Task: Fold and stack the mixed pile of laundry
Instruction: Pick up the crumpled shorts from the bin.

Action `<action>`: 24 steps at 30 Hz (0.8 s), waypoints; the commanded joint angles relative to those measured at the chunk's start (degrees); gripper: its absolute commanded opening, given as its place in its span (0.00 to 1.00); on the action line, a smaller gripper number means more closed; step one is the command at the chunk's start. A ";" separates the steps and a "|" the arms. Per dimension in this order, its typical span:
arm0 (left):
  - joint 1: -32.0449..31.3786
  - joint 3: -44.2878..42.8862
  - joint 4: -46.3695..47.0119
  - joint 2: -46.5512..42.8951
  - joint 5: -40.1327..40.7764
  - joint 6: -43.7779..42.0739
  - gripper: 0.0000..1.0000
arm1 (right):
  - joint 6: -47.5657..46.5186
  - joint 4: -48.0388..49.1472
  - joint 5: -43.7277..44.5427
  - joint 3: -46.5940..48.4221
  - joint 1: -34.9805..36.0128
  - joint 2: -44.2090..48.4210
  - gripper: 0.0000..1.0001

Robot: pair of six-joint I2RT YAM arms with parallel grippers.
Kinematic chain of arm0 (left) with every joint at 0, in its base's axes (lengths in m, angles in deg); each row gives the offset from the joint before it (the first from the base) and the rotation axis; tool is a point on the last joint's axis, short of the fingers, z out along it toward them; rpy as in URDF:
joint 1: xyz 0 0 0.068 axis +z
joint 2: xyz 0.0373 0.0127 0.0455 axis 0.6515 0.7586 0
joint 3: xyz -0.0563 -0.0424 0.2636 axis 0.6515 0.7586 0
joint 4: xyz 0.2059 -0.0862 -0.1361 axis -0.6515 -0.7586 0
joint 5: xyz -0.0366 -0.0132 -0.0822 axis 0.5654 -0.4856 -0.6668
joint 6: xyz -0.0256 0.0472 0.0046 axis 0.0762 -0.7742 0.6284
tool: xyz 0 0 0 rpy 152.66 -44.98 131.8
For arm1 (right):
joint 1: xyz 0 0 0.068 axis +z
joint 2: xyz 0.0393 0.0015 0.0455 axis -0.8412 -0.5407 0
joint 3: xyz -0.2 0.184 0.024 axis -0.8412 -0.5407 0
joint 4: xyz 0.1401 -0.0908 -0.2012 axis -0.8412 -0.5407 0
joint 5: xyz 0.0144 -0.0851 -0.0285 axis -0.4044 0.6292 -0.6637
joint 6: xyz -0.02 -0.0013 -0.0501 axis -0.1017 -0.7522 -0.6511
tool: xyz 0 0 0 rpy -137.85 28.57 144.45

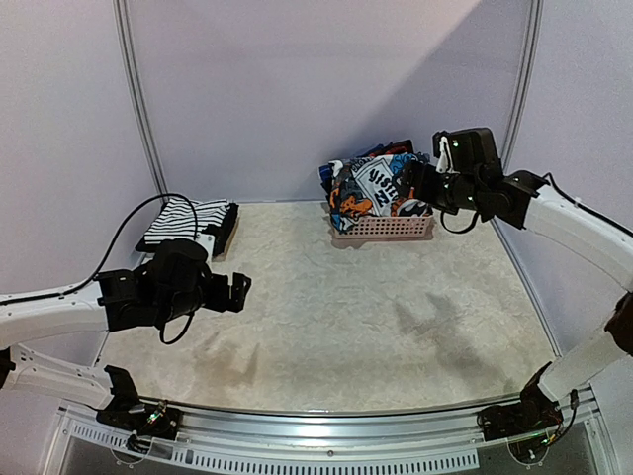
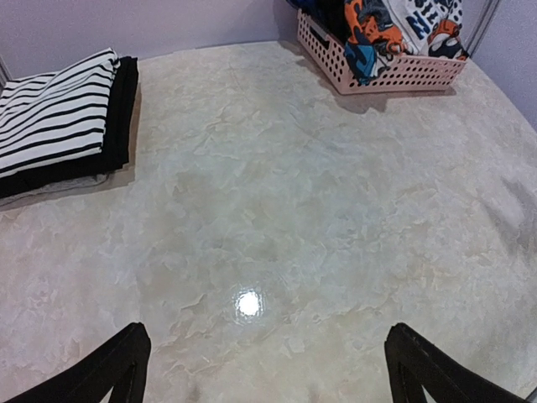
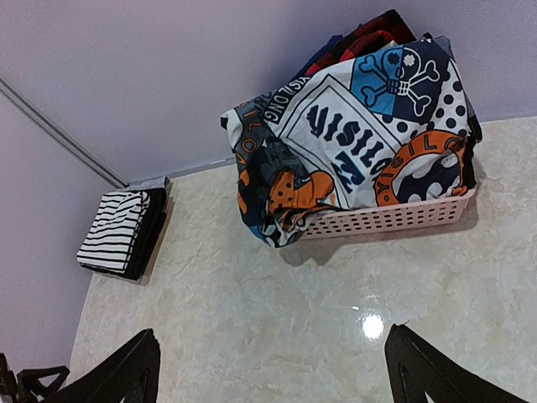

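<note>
Now the pile [image 1: 371,186] sits heaped in the basket [image 1: 386,229] near the counter's [image 1: 346,307] far right corner; a striped garment [image 1: 183,218] lies folded on a black one [image 1: 226,226] at the far left corner. Left claw [image 1: 240,291] and right claw [image 1: 411,185] both stand apart, empty, the right beside the pile.

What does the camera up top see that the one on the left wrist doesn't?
Only the top view shows both arms, with the right gripper open near the basket and the left gripper above the table. Only the left wrist view shows its own fingers up close and a glare spot. Both show the striped top folded on a black garment, and the printed garment in the basket.
</note>
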 commanded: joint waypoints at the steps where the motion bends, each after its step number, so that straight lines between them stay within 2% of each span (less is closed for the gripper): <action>1: -1.09 1.74 2.46 -1.23 0.40 0.18 0.99 | 0.28 0.94 -6.29 6.97 -4.08 -7.11 0.92; 13: -1.26 4.15 2.78 -3.46 1.71 -0.03 0.99 | 3.02 -0.51 -13.16 25.03 -12.34 -30.50 0.84; 19: -1.27 4.97 3.16 -4.60 1.80 -0.19 0.99 | 1.96 -3.57 -13.73 33.69 -13.25 -40.22 0.80; 24: -1.27 5.46 2.84 -5.37 2.07 -0.19 1.00 | 1.71 -3.29 -15.05 36.67 -13.88 -45.18 0.74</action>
